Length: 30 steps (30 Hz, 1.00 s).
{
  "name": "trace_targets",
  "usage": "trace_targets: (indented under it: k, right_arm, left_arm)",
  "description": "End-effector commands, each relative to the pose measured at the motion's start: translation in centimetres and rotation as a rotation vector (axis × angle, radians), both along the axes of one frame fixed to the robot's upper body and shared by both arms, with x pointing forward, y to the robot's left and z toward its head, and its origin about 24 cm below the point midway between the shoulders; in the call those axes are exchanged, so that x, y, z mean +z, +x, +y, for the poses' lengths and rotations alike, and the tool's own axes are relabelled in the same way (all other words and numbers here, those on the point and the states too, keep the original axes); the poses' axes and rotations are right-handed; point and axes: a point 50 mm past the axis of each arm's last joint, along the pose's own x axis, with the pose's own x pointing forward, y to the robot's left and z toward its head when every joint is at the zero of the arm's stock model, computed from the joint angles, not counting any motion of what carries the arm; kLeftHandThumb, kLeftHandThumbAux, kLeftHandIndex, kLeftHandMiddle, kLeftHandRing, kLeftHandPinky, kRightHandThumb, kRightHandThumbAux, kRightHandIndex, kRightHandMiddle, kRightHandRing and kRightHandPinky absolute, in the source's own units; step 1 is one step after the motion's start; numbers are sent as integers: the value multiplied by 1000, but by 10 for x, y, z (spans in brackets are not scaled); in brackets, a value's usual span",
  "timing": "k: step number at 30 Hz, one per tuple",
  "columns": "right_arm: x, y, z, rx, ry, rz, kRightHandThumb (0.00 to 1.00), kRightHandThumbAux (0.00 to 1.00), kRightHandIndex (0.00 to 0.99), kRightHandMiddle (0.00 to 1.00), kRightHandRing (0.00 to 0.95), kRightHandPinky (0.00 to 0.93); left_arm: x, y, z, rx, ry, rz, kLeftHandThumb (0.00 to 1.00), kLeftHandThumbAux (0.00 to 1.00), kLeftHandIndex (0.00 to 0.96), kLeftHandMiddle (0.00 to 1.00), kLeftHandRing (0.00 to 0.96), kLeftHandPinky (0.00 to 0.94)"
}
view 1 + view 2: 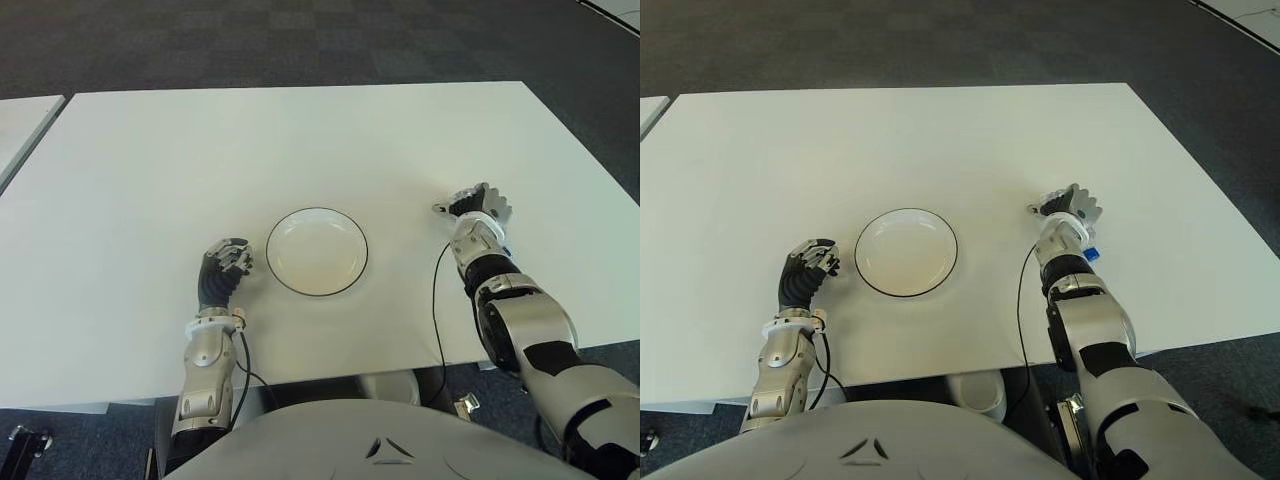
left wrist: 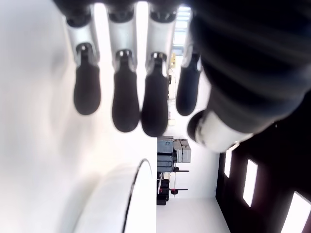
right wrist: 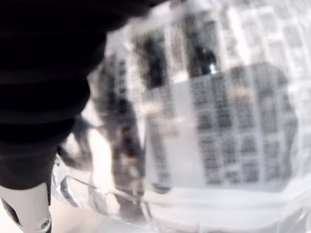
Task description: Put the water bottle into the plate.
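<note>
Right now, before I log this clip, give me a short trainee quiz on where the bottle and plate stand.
1. True or false: the water bottle already lies in the plate.
2. Which one grips the bottle? A) left robot hand B) right robot hand C) neither
3. Fill in: the plate sits on the white ____, between the two hands.
Key: 1 false; 2 B; 3 table.
</note>
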Motion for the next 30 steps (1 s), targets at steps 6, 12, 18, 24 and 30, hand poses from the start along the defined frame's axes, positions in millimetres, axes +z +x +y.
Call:
trace_targets:
  k: [6, 12, 18, 24, 30]
  right_arm:
    - [-47, -38, 25, -46, 164, -80, 696, 727, 437, 836, 833, 837]
    - [-40, -36, 29, -21, 130, -217, 698, 727, 438, 843, 838, 841]
    - [-29, -34, 29, 41, 99, -360, 700, 726, 439, 854, 856, 865]
    - [-3, -17, 33, 108, 81, -485, 701, 726, 439, 857, 861, 868]
    - [28, -8, 56, 197, 97, -623, 700, 728, 438, 862, 861, 862]
  left_arm:
    - [-1, 1, -2, -4, 7, 12, 708, 716, 434, 637, 631, 627]
    - [-1, 1, -2, -4, 4, 15, 708, 716, 434, 641, 633, 623]
    - [-1, 1, -2, 0, -3, 19, 708, 716, 435, 637, 628, 615]
    - [-2, 0, -2, 3, 3, 20, 707, 716, 435, 643, 633, 624]
    - [-3, 1, -2, 12, -5, 31, 706, 716, 435, 649, 637, 624]
